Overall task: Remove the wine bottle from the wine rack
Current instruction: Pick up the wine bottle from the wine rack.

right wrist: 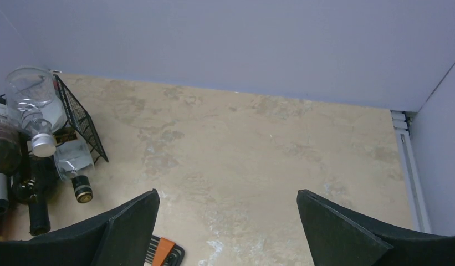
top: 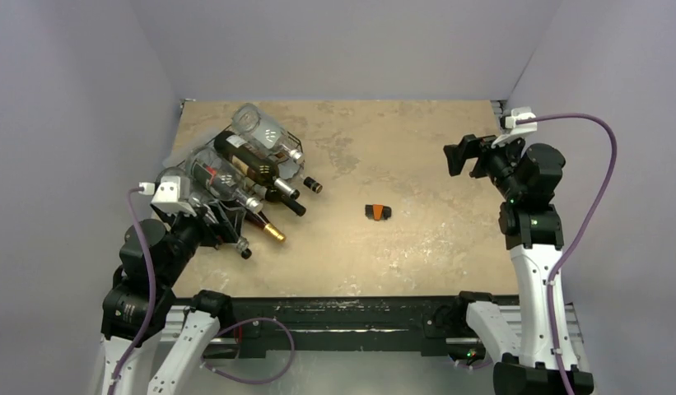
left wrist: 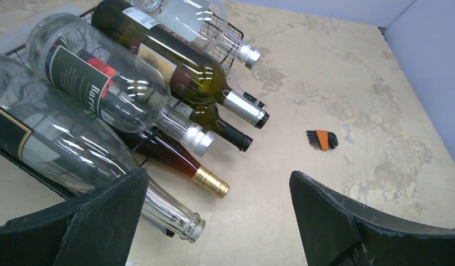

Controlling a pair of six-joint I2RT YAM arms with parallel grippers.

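Note:
The black wire wine rack (top: 294,151) stands at the table's far left, loaded with several bottles lying necks toward the middle. In the left wrist view, a clear wine bottle (left wrist: 175,213) lies nearest, its neck passing beside my left finger. Next to it are an amber bottle with a gold cap (left wrist: 211,183), a clear bottle with a dark label (left wrist: 103,77) and a dark green bottle (left wrist: 180,61). My left gripper (top: 223,230) (left wrist: 218,174) hangs open just in front of the rack's near end, holding nothing. My right gripper (top: 454,156) (right wrist: 228,194) is open and empty at the far right.
A black and orange hex key set (top: 376,212) (left wrist: 322,139) (right wrist: 164,250) lies mid-table. Grey walls close the left, back and right sides. The rack's mesh (right wrist: 81,119) and bottle necks show at the left of the right wrist view.

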